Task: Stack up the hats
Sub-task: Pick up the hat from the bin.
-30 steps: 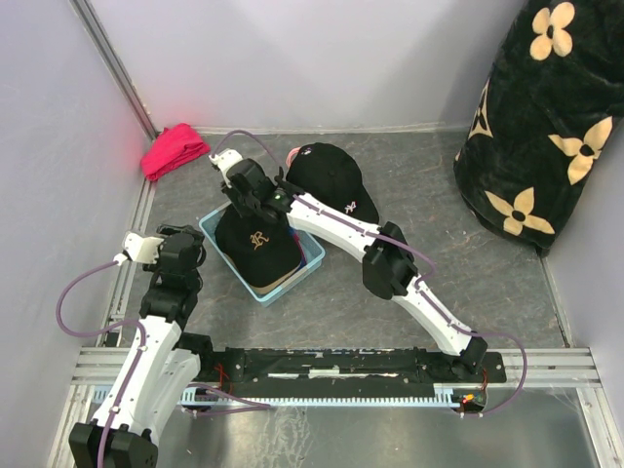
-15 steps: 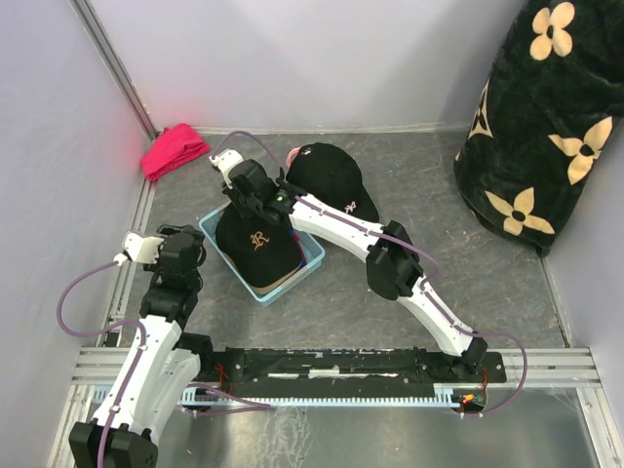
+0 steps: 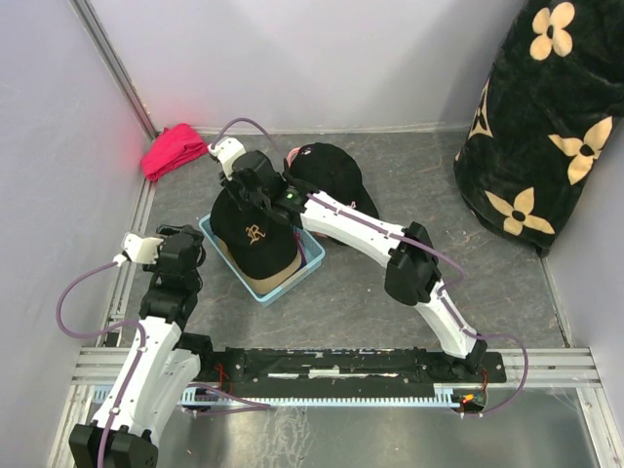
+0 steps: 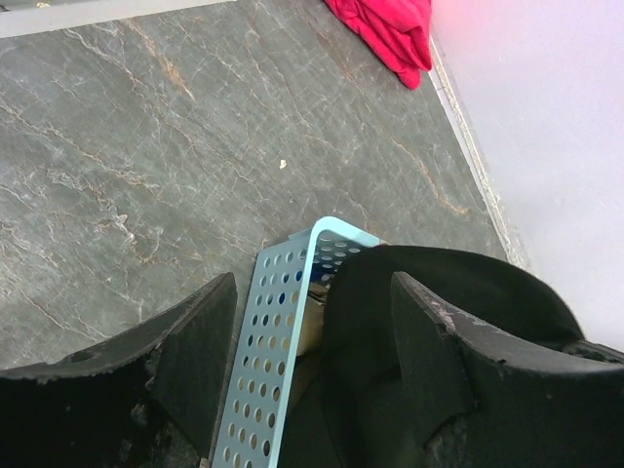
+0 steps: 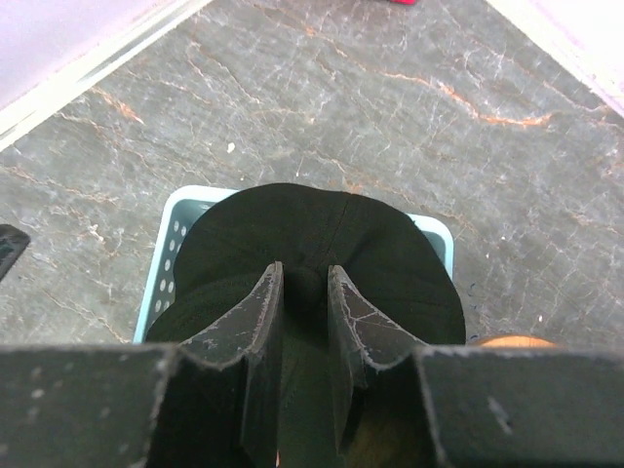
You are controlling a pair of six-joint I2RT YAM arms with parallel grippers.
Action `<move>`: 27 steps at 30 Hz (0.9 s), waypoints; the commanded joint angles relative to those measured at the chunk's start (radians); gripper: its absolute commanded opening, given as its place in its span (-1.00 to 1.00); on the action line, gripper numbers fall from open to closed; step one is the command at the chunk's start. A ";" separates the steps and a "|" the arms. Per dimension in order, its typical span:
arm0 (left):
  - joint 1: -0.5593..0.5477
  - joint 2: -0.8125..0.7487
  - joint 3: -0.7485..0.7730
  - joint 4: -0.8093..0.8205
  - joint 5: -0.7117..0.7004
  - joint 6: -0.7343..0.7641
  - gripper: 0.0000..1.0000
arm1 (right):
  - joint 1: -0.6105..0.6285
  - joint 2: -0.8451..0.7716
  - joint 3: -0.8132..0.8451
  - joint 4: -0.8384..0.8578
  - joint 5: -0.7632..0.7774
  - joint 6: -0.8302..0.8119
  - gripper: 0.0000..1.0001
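The black cap [image 3: 255, 239] is noted clenched at its crown in the right gripper's [image 5: 304, 283] jaws and has been shifted up-left over the blue basket [image 3: 297, 278], likely lifted for stacking; the left gripper's [image 4: 312, 292] jaws stand released.

I see the black embroidered fabric cap [image 3: 255, 239] over the pale-blue perforated plastic basket [image 3: 291, 280]; another black cap [image 3: 331, 175] behind it.
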 commanded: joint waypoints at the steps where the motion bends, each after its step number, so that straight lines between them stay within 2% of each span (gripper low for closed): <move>1: 0.005 -0.018 0.010 0.021 -0.037 -0.037 0.42 | 0.008 -0.116 -0.025 0.104 0.003 -0.020 -0.61; 27: 0.006 -0.072 0.055 -0.036 -0.073 -0.053 0.42 | 0.057 -0.378 -0.158 0.198 -0.003 -0.041 -0.63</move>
